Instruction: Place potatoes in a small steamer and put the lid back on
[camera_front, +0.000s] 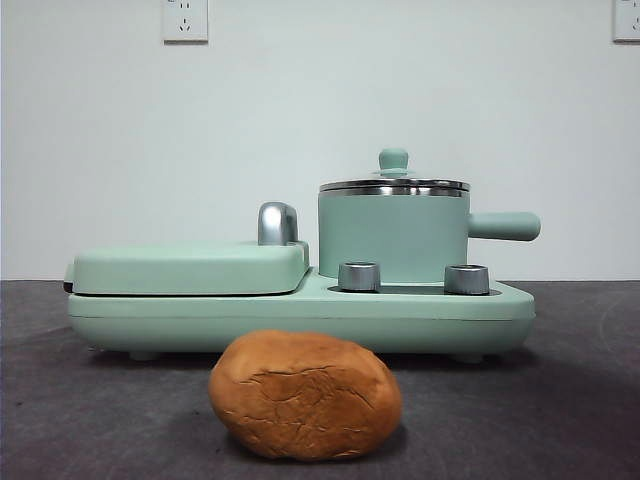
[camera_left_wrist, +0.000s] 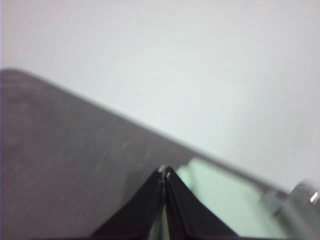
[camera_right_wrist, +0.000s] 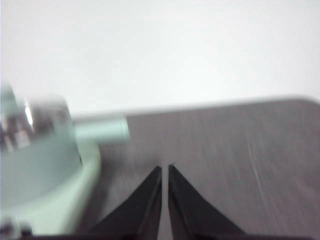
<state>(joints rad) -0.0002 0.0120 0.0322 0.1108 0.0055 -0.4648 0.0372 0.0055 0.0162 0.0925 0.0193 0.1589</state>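
1. Front view. The potato (camera_front: 305, 396), a single orange-brown lump with cracked skin, lies on the dark table (camera_front: 560, 400) in the foreground, just in front of a mint-green cooker base (camera_front: 300, 318) and apart from it. The small steamer (camera_front: 393, 236) stands upright on the right part of the base, its side handle (camera_front: 504, 226) pointing right. The lid (camera_front: 394, 184) sits on the steamer's steel rim, its green knob uppermost. Two steel dials (camera_front: 359, 276) stand on the base in front of the pot. On the left part of the base lies a flat griddle cover (camera_front: 188, 267) with a chrome handle (camera_front: 277, 223). Neither arm appears here.

2. Left wrist view (blurred). The left gripper (camera_left_wrist: 165, 172) hangs above the table beside the cooker base's green edge; its black jaws meet at the tips and hold nothing.

3. Right wrist view (blurred). The right gripper (camera_right_wrist: 164, 168) hangs over bare table near the steamer's handle; its jaws stand almost together, a thin slit between them, with nothing held.
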